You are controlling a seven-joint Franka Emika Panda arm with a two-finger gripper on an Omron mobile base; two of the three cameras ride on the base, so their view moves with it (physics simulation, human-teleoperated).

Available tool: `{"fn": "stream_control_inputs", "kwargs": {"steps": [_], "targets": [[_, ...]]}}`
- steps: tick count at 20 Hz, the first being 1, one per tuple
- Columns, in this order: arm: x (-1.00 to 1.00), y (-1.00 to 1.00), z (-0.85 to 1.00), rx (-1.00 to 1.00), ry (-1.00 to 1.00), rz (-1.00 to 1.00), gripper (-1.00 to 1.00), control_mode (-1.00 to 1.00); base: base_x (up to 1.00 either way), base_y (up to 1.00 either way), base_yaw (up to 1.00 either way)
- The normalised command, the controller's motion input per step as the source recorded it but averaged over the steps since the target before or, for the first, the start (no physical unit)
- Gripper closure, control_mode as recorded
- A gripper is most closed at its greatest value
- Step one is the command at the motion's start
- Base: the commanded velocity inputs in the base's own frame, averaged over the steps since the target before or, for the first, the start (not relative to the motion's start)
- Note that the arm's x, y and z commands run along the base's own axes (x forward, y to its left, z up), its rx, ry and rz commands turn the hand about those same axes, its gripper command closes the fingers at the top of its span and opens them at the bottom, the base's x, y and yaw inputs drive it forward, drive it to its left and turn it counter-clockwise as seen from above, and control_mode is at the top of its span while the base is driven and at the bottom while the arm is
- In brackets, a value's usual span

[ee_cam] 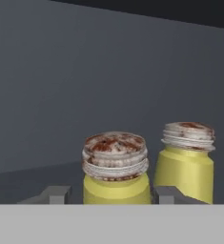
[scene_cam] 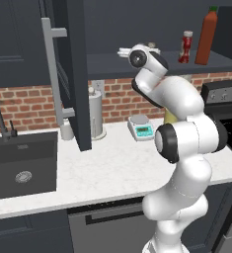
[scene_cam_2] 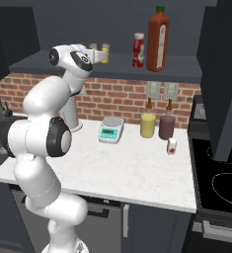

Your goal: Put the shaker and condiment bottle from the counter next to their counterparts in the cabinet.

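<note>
In the hand view, two small yellow shakers with grey caps stand side by side on the dark cabinet shelf [scene_cam: 107, 64]. One shaker [ee_cam: 115, 167] is between my gripper's [ee_cam: 112, 194] fingertips, with a small gap at the left finger. The matching shaker [ee_cam: 187, 159] stands just to its right. The gripper [scene_cam_2: 98, 54] is open, at shelf height in the open cabinet. Further right on the shelf, the small red condiment bottle [scene_cam: 186, 47] [scene_cam_2: 138, 49] stands beside the tall red-orange bottle [scene_cam: 207, 37] [scene_cam_2: 158, 42] with a green cap.
The open cabinet door [scene_cam: 78, 74] with its grey bar handle [scene_cam: 51, 69] hangs left of the arm. On the white counter [scene_cam: 112, 163] are a scale [scene_cam_2: 111, 130], a paper towel roll [scene_cam: 95, 113], two jars [scene_cam_2: 147, 124] and a small carton [scene_cam_2: 172, 146]. The sink [scene_cam: 21, 163] lies left and the stove [scene_cam_2: 221, 173] right.
</note>
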Motion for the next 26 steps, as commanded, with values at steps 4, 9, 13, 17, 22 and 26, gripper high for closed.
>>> {"fn": "stream_control_inputs", "kwargs": {"steps": [4,9,13,17,22,26], "targets": [[-0.02,0.0,0.0,0.03,0.0,0.0,-1.0,-1.0,0.0,0.0,0.0],[-0.12,0.0,0.0,0.03,0.02,0.0,-1.0,-1.0,0.0,0.0,0.0],[-0.18,0.0,0.0,0.02,0.01,0.0,-1.0,-1.0,0.0,0.0,0.0],[-0.25,0.0,0.0,0.01,0.0,0.0,-1.0,-1.0,0.0,0.0,0.0],[-0.37,0.0,0.0,0.01,0.0,0.0,-1.0,-1.0,0.0,0.0,0.0],[-0.43,0.0,0.0,0.02,0.0,0.0,-1.0,-1.0,0.0,0.0,0.0]]}}
